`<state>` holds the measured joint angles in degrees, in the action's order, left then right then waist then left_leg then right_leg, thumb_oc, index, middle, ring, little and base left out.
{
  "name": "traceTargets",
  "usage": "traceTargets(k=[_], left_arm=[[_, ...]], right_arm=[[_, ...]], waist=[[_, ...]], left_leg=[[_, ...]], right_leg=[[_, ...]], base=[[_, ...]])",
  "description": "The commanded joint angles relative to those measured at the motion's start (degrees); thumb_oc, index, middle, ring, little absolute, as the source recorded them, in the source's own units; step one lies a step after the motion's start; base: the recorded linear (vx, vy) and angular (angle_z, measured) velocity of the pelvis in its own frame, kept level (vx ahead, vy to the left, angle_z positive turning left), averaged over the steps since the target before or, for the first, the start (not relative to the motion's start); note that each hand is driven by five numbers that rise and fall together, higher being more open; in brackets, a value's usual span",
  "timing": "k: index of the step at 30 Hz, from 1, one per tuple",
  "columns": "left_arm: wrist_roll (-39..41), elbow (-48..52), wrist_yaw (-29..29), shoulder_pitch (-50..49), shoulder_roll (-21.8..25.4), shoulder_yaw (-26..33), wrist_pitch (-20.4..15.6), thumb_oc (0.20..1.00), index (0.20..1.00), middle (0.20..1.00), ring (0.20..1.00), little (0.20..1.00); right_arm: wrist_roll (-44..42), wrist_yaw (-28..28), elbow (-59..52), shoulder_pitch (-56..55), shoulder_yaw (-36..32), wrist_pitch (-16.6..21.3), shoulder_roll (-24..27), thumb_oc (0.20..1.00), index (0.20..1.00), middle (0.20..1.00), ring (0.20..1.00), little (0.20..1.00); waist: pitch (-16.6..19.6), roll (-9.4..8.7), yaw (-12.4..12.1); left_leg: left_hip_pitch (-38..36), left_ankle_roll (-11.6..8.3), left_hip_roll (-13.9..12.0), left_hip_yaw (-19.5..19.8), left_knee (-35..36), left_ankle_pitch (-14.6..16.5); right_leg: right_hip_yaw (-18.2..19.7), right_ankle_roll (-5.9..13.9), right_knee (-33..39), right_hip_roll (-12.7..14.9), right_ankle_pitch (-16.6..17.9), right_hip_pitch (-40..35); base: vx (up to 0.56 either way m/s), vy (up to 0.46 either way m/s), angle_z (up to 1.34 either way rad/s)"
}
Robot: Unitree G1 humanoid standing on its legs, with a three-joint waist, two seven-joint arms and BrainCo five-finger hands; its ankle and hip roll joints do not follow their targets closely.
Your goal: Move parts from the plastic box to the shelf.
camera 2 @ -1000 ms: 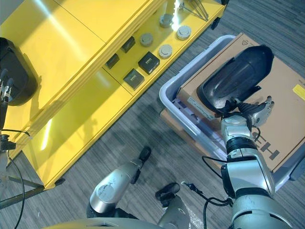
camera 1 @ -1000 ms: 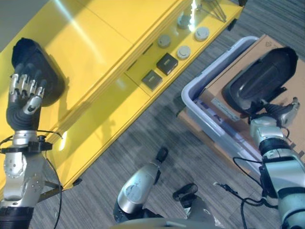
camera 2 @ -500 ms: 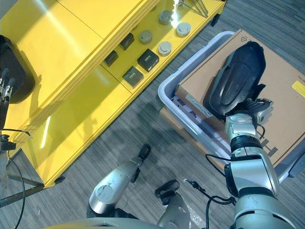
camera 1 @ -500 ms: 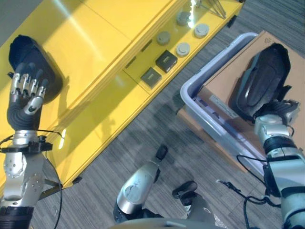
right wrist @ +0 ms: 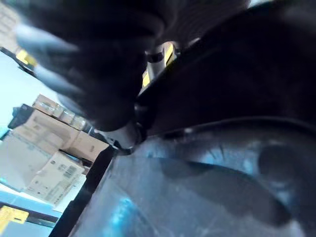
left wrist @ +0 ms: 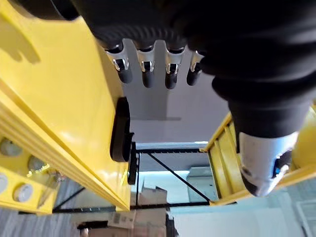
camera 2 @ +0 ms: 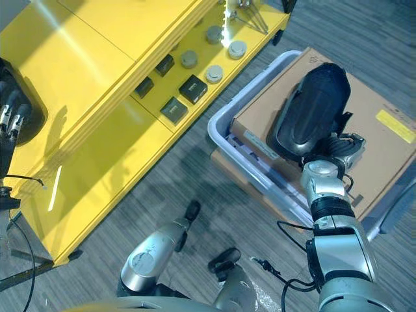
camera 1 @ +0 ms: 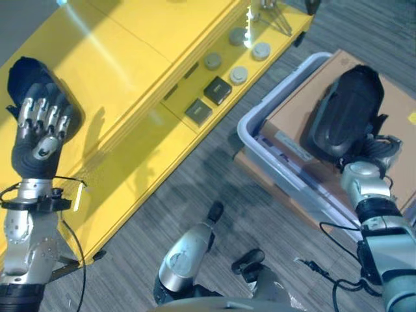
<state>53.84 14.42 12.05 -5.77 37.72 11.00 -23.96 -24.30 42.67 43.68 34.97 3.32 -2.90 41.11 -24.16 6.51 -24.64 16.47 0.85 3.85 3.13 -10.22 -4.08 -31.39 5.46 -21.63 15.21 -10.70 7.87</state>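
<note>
Holding black part (camera 2: 314, 110) w/ right hand (camera 2: 338, 151).

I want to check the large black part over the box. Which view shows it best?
The right eye view: the whole black part shows above the cardboard box in the plastic box. The left eye view shows it similarly. The right wrist view gives a blurred close-up.
</note>
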Motion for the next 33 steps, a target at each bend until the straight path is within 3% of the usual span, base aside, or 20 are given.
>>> traceTargets(k=[1, 6, 7, 8, 9, 11, 12, 17, 22, 24, 33], left_arm=[[0.5, 3.1, 5.0, -0.6, -0.3, 0.8, 2.4, 1.000, 1.000, 1.000, 1.000, 1.000], [0.6, 4.9, 8.1, 1.7, -2.2, -5.0, 13.3, 1.000, 1.000, 1.000, 1.000, 1.000], [0.9, 4.4, 7.7, 3.9, -3.4, -8.2, 18.3, 1.000, 1.000, 1.000, 1.000, 1.000], [0.7, 4.2, 7.5, 4.6, -3.8, -9.3, 19.2, 1.000, 1.000, 1.000, 1.000, 1.000], [-0.1, 3.0, 4.2, 7.6, -5.5, -13.4, 23.2, 1.000, 1.000, 1.000, 1.000, 1.000], [0.4, 1.9, 3.1, 9.9, -6.9, -16.3, 27.2, 1.000, 1.000, 1.000, 1.000, 1.000], [0.4, 0.3, -0.2, 12.4, -8.4, -19.4, 29.5, 1.000, 1.000, 1.000, 1.000, 1.000], [-4.3, -12.5, -10.9, 23.8, -14.4, -28.1, 32.3, 1.000, 1.000, 1.000, 1.000, 1.000], [-8.8, -24.0, -17.7, 32.3, -18.3, -31.8, 32.7, 1.000, 1.000, 1.000, 1.000, 1.000], [-11.5, -31.1, -19.2, 37.5, -20.3, -33.9, 35.9, 1.000, 1.000, 1.000, 1.000, 1.000], [-14.7, -36.4, -19.6, 41.5, -23.7, -37.9, 37.8, 1.000, 1.000, 1.000, 1.000, 1.000]], right_arm=[[4.2, 2.6, -8.1, -1.0, 0.5, 5.8, 0.9, 0.200, 0.200, 0.200, 0.200, 0.200], [7.0, 2.1, -21.3, -6.1, -0.6, 2.1, -1.4, 0.200, 0.200, 0.200, 0.200, 0.200], [7.8, 1.2, -23.6, -7.0, -0.2, 1.6, -2.3, 0.200, 0.200, 0.200, 0.200, 0.200], [8.1, 1.0, -24.2, -7.0, 0.1, 1.3, -2.5, 0.200, 0.200, 0.200, 0.200, 0.200], [8.6, 0.2, -25.9, -7.2, 1.3, 0.4, -3.4, 0.200, 0.200, 0.200, 0.200, 0.200], [8.9, -0.3, -26.6, -7.3, 2.0, 0.6, -4.1, 0.200, 0.200, 0.200, 0.200, 0.200], [9.0, -1.1, -27.0, -7.3, 3.1, 0.6, -4.7, 0.200, 0.200, 0.200, 0.200, 0.200], [10.8, -5.0, -28.7, -6.9, 7.6, -0.1, -7.7, 0.200, 0.200, 0.200, 0.200, 0.200], [10.0, -9.2, -28.8, -6.8, 11.0, 0.3, -10.5, 0.200, 0.200, 0.200, 0.200, 0.200], [9.2, -11.3, -27.2, -6.1, 13.3, 1.2, -12.5, 0.200, 0.200, 0.200, 0.200, 0.200], [8.9, -11.8, -25.0, -4.9, 16.5, 1.3, -16.1, 0.200, 0.200, 0.200, 0.200, 0.200]], waist=[[2.7, -2.42, 0.9], [6.2, -4.04, 4.0], [7.3, -4.29, 5.3], [7.6, -4.33, 5.7], [8.9, -4.46, 7.1], [9.6, -4.36, 8.2], [10.6, -4.38, 9.2], [15.1, -4.78, 14.3], [18.3, -5.07, 18.5], [19.7, -5.11, 20.7], [20.9, -5.40, 22.2]], left_leg=[[3.4, -1.62, 0.2, -2.7, -3.6, 5.5], [-1.6, -1.96, -1.3, -4.1, -0.5, 5.4], [-3.5, -2.04, -1.7, -4.8, 0.5, 5.6], [-4.0, -2.06, -1.9, -5.0, 0.8, 5.6], [-5.6, -2.17, -2.5, -5.9, 1.5, 5.6], [-6.2, -1.78, -2.7, -6.8, 2.3, 4.4], [-7.2, -1.84, -3.0, -7.3, 2.9, 4.3], [-12.0, -2.11, -4.4, -10.1, 6.0, 4.0], [-15.4, -2.65, -5.8, -12.8, 8.1, 3.6], [-17.3, -3.09, -6.5, -14.9, 9.3, 3.3], [-18.8, -3.22, -7.1, -16.4, 9.5, 3.9]], right_leg=[[2.5, 3.05, 9.5, -0.9, 6.0, -2.8], [4.2, 3.42, 12.9, -2.7, 7.2, -5.8], [5.0, 3.59, 13.9, -3.2, 7.6, -6.8], [5.2, 3.59, 14.1, -3.4, 7.7, -7.0], [6.1, 3.63, 14.7, -3.7, 8.1, -7.6], [5.9, 3.27, 15.6, -3.8, 9.4, -7.6], [6.5, 3.36, 16.2, -4.0, 9.8, -8.0], [9.6, 3.79, 18.8, -4.9, 11.0, -9.8], [11.6, 4.14, 21.1, -5.6, 11.9, -11.1], [12.4, 4.39, 22.3, -5.9, 12.3, -11.8], [12.7, 4.35, 22.8, -6.1, 12.3, -12.5]], base=[[0.01, -0.083, -0.16], [0.03, -0.071, -0.27], [0.02, -0.048, -0.27], [0.03, -0.045, -0.26], [-0.04, -0.002, -0.36], [-0.05, -0.005, -0.44], [0.05, -0.018, -0.34], [0.07, -0.024, -0.37], [0.06, -0.040, -0.40], [0.03, -0.080, -0.44], [0.01, -0.031, -0.10]])
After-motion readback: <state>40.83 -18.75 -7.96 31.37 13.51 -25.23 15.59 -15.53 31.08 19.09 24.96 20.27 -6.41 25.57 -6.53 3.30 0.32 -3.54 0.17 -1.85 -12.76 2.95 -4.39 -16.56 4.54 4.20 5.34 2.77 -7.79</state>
